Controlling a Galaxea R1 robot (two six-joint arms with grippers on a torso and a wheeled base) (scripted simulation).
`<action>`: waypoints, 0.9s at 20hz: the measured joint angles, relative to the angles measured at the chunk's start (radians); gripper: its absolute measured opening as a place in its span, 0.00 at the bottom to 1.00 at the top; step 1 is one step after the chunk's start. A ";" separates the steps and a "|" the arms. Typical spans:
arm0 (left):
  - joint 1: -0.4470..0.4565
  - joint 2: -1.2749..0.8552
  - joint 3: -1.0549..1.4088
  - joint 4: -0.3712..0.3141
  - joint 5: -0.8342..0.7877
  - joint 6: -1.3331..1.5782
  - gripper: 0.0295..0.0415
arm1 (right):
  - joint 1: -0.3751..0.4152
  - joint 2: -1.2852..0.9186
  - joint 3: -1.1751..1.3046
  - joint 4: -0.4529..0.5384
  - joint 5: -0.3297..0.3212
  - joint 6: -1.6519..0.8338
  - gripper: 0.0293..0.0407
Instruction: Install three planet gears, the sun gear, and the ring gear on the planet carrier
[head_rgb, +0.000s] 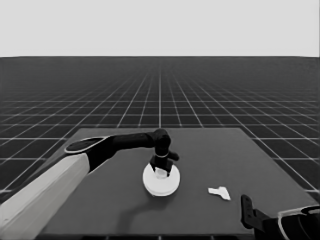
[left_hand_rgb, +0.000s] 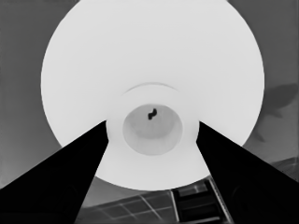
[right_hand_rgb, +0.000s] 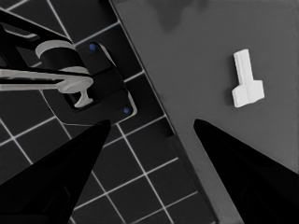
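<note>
Nearest, in the head view's lower corner: the pale grey length of the left arm (head_rgb: 40, 195), reaching in over the dark desk (head_rgb: 215, 150). At its tip, the left end effector (head_rgb: 162, 167), pointed down, black fingers (left_hand_rgb: 70, 177) pressed against either side of the raised collar of the larger round part (left_hand_rgb: 140, 56), a thick-rimmed white disc with a small middle hole, directly beneath. No gears and no smaller round part in sight, probably covered by that disc. Judged the seating step: keep the wrist upright, press down evenly, twist a little if teeth refuse to mesh, release only once level. Off to one side, well apart, a thin white piece (head_rgb: 220, 192); nearer than it, the parked right end effector (right_hand_rgb: 152, 120), fingers spread, holding nothing.
</note>
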 joint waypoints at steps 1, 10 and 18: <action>0.000 0.000 0.000 0.000 0.000 0.009 0.44 | 0.000 0.000 0.000 0.000 0.000 0.000 0.81; 0.000 0.000 0.000 0.000 0.000 0.087 0.44 | 0.000 0.000 0.000 0.000 0.000 0.000 0.81; -0.001 0.000 0.000 0.000 0.000 0.117 0.75 | 0.000 0.000 0.000 0.000 0.000 0.000 0.81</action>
